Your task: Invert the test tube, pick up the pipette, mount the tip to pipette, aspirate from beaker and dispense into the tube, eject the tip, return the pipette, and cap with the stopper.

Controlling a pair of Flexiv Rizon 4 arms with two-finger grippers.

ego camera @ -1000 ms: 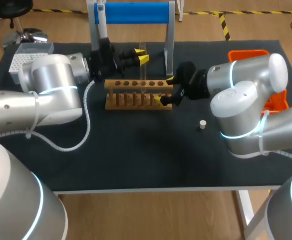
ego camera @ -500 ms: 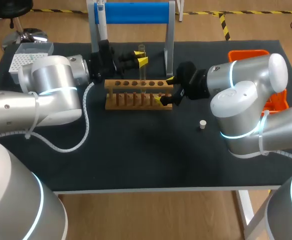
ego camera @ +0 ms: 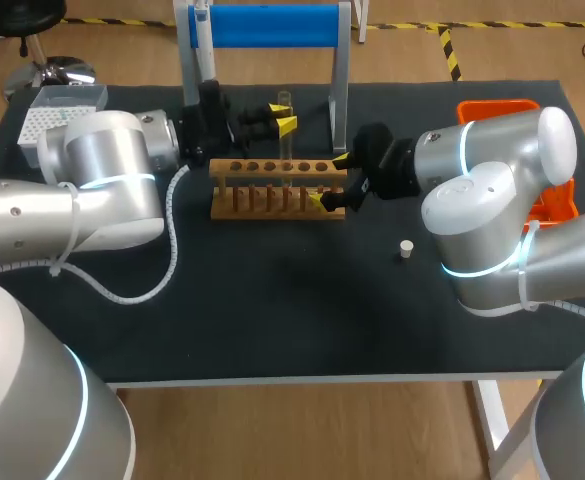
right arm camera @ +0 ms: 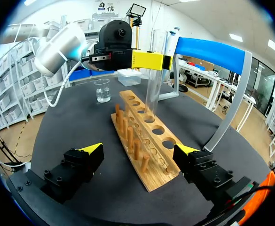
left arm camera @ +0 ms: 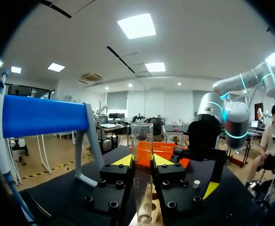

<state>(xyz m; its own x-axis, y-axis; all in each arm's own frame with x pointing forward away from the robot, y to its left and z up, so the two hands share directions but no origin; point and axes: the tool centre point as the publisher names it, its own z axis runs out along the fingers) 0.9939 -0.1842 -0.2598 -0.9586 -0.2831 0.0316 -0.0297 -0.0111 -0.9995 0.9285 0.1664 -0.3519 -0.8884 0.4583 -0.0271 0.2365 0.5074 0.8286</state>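
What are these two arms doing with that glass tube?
The left gripper is shut on a glass test tube, holding it upright with its lower end at the wooden rack. The right gripper is open, its fingers on either side of the rack's end without gripping it. A small white stopper lies on the table by the right arm, so the tube is not yet capped. A beaker stands to the left of the rack.
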